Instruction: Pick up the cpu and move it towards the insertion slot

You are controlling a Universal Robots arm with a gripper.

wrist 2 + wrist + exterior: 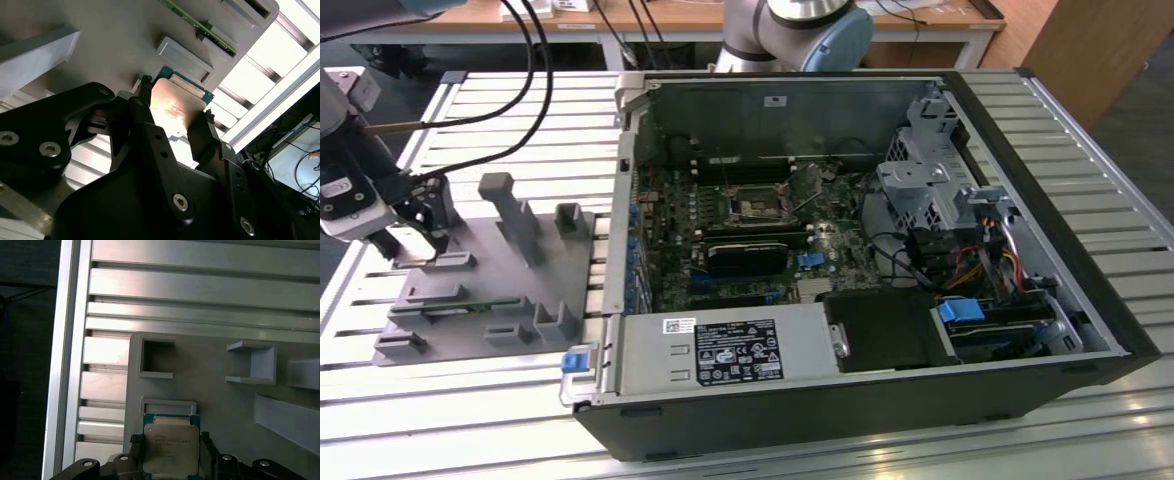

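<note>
The cpu (169, 449), a flat square chip with a silvery top and green rim, lies low over the grey fixture plate (220, 410). In both wrist views my gripper (170, 442) has one black finger pressed against each side of the chip, shut on the cpu (175, 107). In the exterior view the gripper (424, 222) is at the far left, down at the fixture plate (480, 275). The insertion slot (758, 208), a dark square socket with a metal frame, sits on the motherboard inside the open computer case, well to the exterior view's right of the gripper.
Upright grey blocks (507, 215) stand on the fixture plate, and a green memory stick (460, 306) lies in it. The case wall (630, 200) rises between plate and motherboard. Drive cage (927, 190), cables and power supply (727, 352) crowd the case. Slatted aluminium table (507, 390) underneath.
</note>
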